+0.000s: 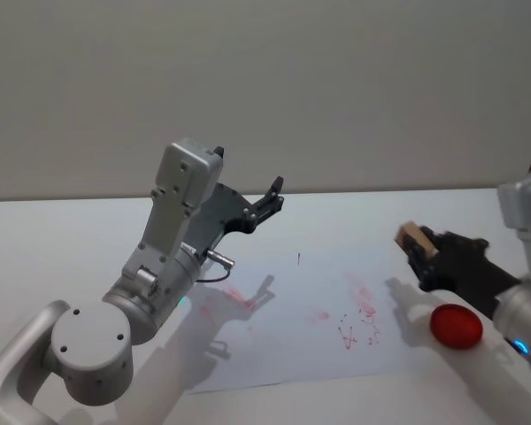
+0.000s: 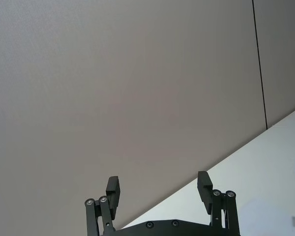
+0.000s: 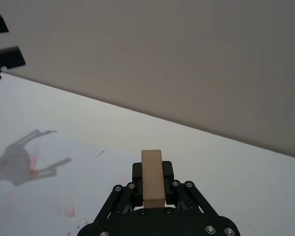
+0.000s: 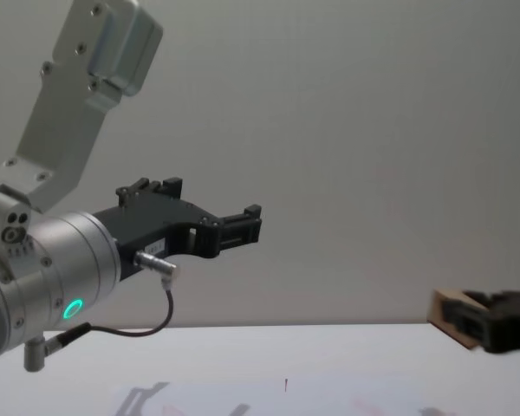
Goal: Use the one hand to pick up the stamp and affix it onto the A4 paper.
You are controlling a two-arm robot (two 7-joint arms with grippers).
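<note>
Grips stamp [image 1: 413, 237] [image 3: 152, 174] [image 4: 444, 316] end-on in right pincer [image 1: 416, 243], fingers clenched on both its sides. Carries it clear of table [image 1: 53, 239], near right edge of paper [image 1: 292, 354], just beyond a red dome [image 1: 456, 326]. Shows red smudges on paper. Holds left pincer [image 1: 270, 199] [image 2: 157, 189] [image 4: 247, 224] raised above paper's left part, fingers released, nothing between them, aimed at wall [image 2: 137, 73].

Two end effectors [image 1: 273, 195] [image 1: 422, 257] — single stamp [image 3: 152, 174], paper [image 1: 283, 350], red disc [image 1: 456, 326]
</note>
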